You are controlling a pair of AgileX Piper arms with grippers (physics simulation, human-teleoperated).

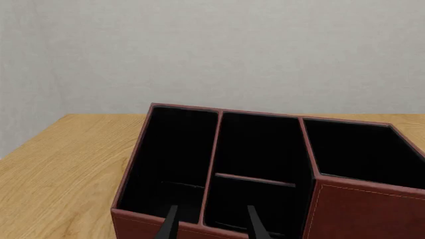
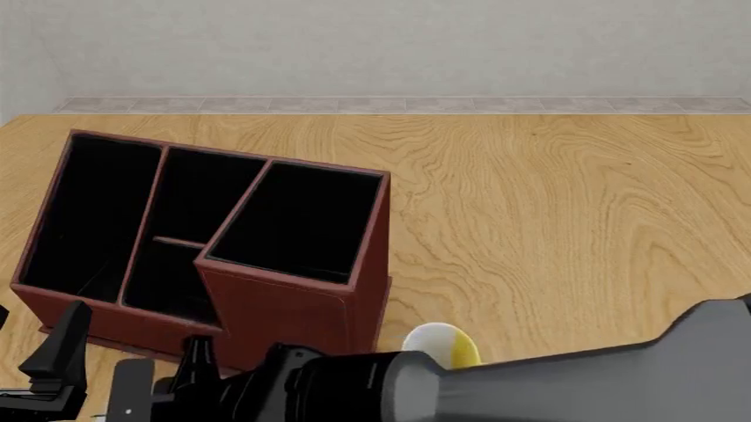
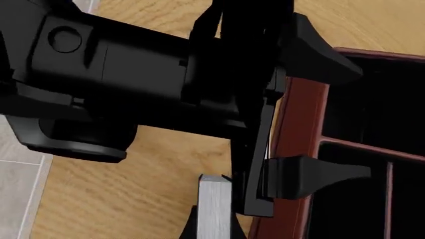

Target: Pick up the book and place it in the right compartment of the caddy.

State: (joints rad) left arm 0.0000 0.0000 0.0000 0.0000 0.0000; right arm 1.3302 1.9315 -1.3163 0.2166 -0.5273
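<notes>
The red-brown caddy [image 2: 294, 308] stands at the table's near left, its black sections open upward. Its right compartment [image 2: 299, 220] is the tall one nearest the table's middle, also seen in the left wrist view [image 1: 362, 154]. My left gripper [image 1: 212, 226] hangs open just before the caddy's low front wall, with nothing between its fingers [image 2: 65, 338]. My right arm [image 2: 551, 382] reaches across the near edge to the left. Its gripper [image 3: 212, 230] is shut on the book [image 3: 214, 204], seen edge-on as a pale grey slab close beside the left gripper [image 3: 265, 114].
A white-and-yellow mug [image 2: 444, 345] stands by the caddy's near right corner, half hidden behind my right arm. Bare wooden table [image 2: 564, 202] spreads to the right and the far side, with a grey wall beyond.
</notes>
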